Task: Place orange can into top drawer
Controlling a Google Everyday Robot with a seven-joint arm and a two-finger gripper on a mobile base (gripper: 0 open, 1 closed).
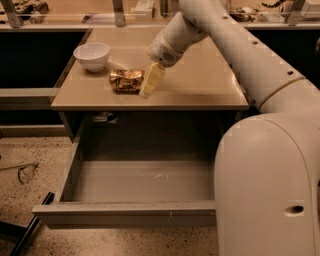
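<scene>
The orange can (126, 80) lies on its side on the beige tabletop (200, 85), near the front edge, left of middle. My gripper (145, 90) reaches down from the right and stands right against the can's right end, low over the tabletop. The top drawer (125, 214) is pulled fully out below the table, and its grey floor (142, 180) is bare. My arm's white housing (270, 190) hides the drawer's right front corner.
A white bowl (91, 55) stands at the table's back left, close behind the can. A shelf with clutter (30, 9) runs along the back. A dark bar (30, 225) and glasses (25, 172) lie on the speckled floor at left.
</scene>
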